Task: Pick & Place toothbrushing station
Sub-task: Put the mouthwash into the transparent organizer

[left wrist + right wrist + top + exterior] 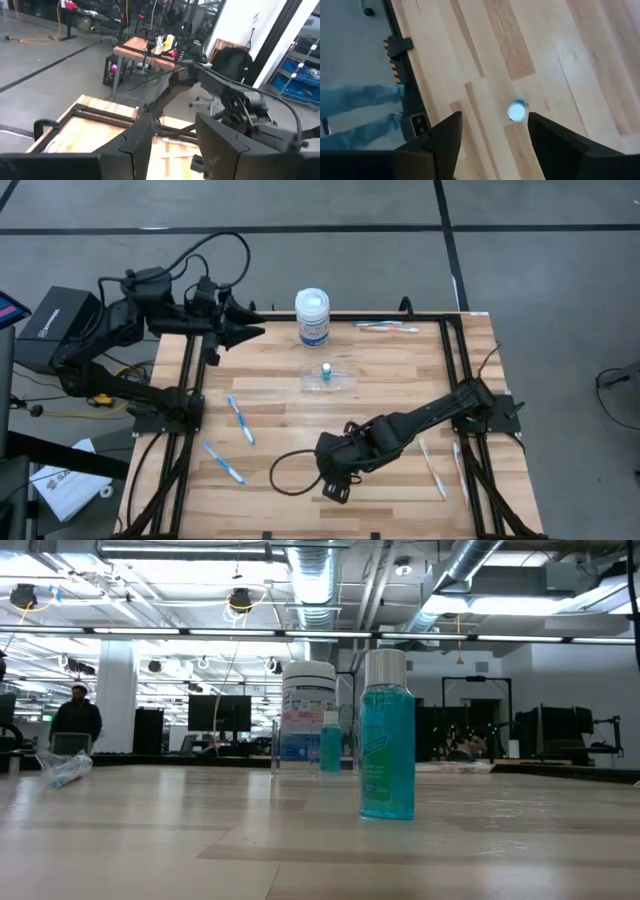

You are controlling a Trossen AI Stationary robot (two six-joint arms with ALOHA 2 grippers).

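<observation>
Pale wood, colourful kit, dark arms

The table is light striped planks in a black frame. A white jar wears a blue label; the see-through holder carries a bit of blue. Toothbrushes are blue and white or orange-pink and white. A teal bottle has a white cap. Dark fingers frame a white-topped blue cylinder. The floor is grey.
</observation>
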